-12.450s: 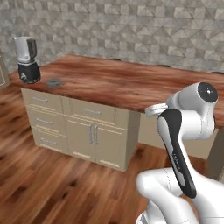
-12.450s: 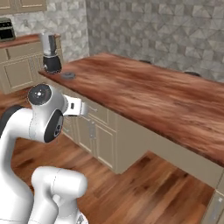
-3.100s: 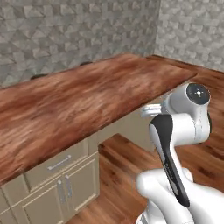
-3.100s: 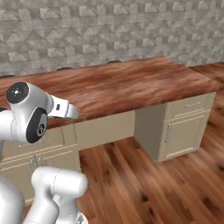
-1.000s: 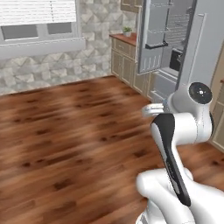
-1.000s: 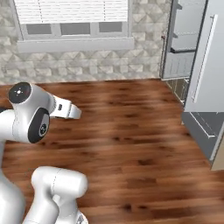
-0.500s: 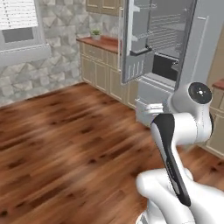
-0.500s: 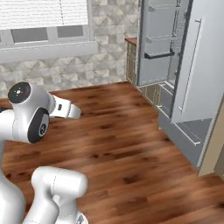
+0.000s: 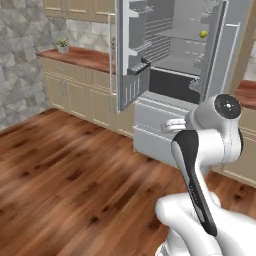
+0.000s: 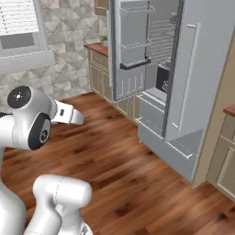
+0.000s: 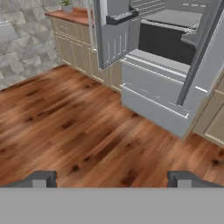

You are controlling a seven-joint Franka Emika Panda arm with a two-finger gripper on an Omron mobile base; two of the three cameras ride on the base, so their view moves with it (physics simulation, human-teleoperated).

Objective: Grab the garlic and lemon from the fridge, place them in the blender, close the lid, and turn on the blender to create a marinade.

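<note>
The fridge (image 9: 155,117) stands ahead with both upper doors swung open; it also shows in the right base view (image 10: 186,69) and the hand view (image 11: 153,87). On an upper inner shelf sits the lemon (image 9: 203,34), small and yellow-green. The garlic, the blender and the lid are out of view. My gripper (image 11: 111,179) is open with nothing between its fingertips (image 11: 43,178). It hangs over the wooden floor, well short of the fridge. The arm is folded close to the base.
A wooden counter on tan cabinets (image 9: 75,87) runs left of the fridge, with a small potted plant (image 9: 62,45) on it. More tan cabinets (image 9: 247,150) stand to the fridge's right. A window (image 10: 18,32) is in the stone wall. Open wooden floor (image 11: 74,131) lies between me and the fridge.
The whole picture has shifted, so the base has moved: the fridge now stands nearer and more central. The arm keeps its folded pose and the gripper stays open.
</note>
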